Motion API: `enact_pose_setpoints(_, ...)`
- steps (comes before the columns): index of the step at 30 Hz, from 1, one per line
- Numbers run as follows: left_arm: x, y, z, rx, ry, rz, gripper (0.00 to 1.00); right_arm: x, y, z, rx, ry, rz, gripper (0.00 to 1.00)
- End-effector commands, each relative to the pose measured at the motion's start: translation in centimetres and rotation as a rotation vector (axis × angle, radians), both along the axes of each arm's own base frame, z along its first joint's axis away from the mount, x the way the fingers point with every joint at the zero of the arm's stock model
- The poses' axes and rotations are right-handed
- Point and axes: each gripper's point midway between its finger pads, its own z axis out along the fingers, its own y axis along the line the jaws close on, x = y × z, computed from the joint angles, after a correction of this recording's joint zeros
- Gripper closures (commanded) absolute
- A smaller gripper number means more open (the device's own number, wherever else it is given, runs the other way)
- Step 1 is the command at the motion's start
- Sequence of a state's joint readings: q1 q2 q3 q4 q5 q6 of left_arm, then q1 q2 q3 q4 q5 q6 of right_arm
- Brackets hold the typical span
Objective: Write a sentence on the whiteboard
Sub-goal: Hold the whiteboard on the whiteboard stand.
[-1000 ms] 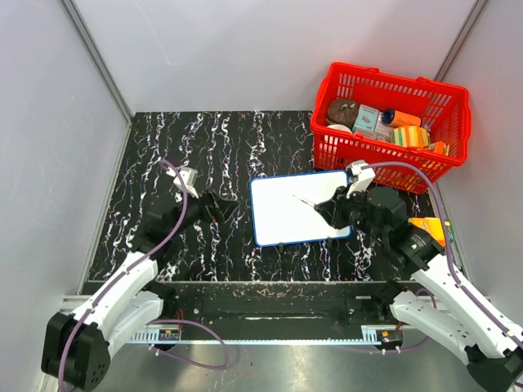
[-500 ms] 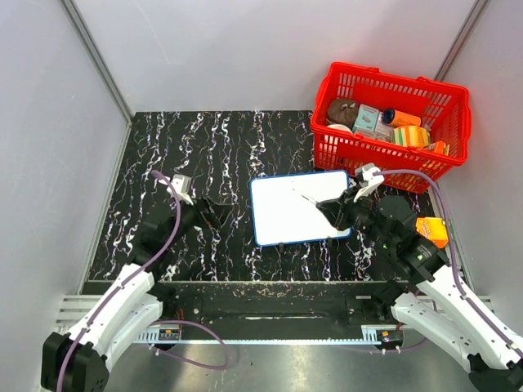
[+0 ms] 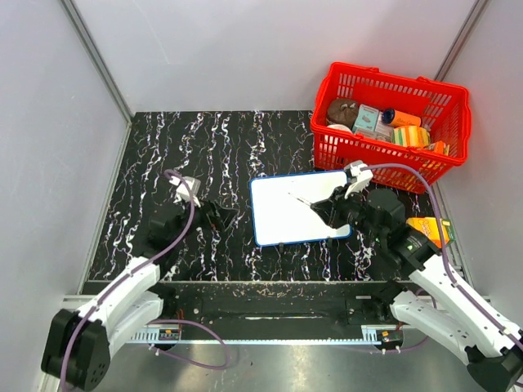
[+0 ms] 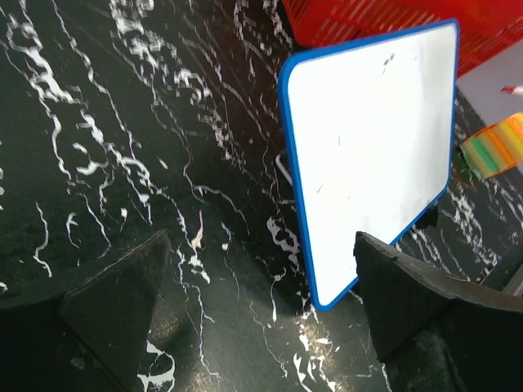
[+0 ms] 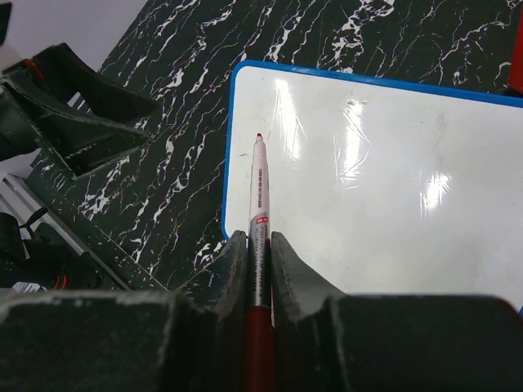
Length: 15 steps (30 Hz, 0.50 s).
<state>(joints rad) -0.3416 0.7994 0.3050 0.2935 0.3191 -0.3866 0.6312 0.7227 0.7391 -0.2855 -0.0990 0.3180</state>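
The whiteboard (image 3: 286, 220), white with a thin blue frame, stands tilted on a holder on the black marbled table; it also shows in the left wrist view (image 4: 372, 155) and the right wrist view (image 5: 392, 196). No red sentence shows on it, only faint specks. My right gripper (image 3: 324, 207) is shut on a red-tipped marker (image 3: 304, 200), seen between its jaws in the right wrist view (image 5: 259, 204). The tip points over the board's left part; I cannot tell if it touches. My left gripper (image 3: 222, 216) is open and empty, low over the table just left of the board (image 4: 260, 245).
A red basket (image 3: 392, 82) full of small items stands at the back right, just behind the board. An orange packet (image 3: 429, 229) lies right of the board beside my right arm and shows in the left wrist view (image 4: 490, 147). Grey walls enclose the table.
My right gripper stayed almost still over the board with the marker. My left gripper moved slightly down.
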Motion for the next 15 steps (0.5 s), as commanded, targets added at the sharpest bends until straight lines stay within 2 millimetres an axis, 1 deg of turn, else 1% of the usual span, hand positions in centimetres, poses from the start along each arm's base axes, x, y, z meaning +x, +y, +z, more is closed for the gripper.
enact_pose_setpoints(1, 0.8, -1.0, 0.6, -0.007, -0.086, -0.057, 0.01, 0.2, 0.6, 2.8, 0.039, -0.055, 0.021, 1.0)
enact_pose_setpoints(2, 1.0, -1.2, -0.3, 0.0, -0.057, -0.063, 0.01, 0.2, 0.6, 2.7, 0.037, -0.051, 0.019, 1.0)
enact_pose_setpoints(4, 1.4, -1.5, -0.1, -0.004, -0.049, -0.074, 0.01, 0.4, 0.7, 2.5, 0.033, -0.042, 0.014, 1.0)
enact_pose_setpoints(5, 1.6, -1.8, -0.7, 0.001, -0.028, -0.085, 0.01, 0.5, 0.8, 2.4, 0.031, -0.039, 0.015, 1.0)
enact_pose_setpoints(6, 2.0, -2.0, -0.4, -0.003, -0.028, -0.088, 0.01, 0.6, 0.8, 2.4, 0.029, -0.037, 0.014, 1.0)
enact_pose_setpoints(8, 2.4, -2.3, -0.7, 0.0, -0.012, -0.1, 0.01, 0.8, 1.0, 2.1, 0.022, -0.025, 0.017, 1.0)
enact_pose_setpoints(10, 3.0, -2.6, 0.1, -0.011, -0.032, -0.102, 0.01, 1.0, 1.3, 1.6, 0.005, -0.013, 0.023, 1.0)
enact_pose_setpoints(11, 2.9, -3.0, 0.0, -0.019, -0.029, -0.125, 0.01, 1.2, 1.5, 1.5, -0.005, -0.007, 0.029, 1.0)
enact_pose_setpoints(12, 3.1, -3.3, 0.7, -0.027, -0.046, -0.142, 0.01, 1.3, 1.6, 1.6, -0.006, -0.005, 0.031, 1.0)
enact_pose_setpoints(15, 3.2, -4.3, 1.0, -0.06, -0.038, -0.189, 0.01, 1.7, 1.9, 1.5, -0.004, -0.001, 0.033, 1.0)
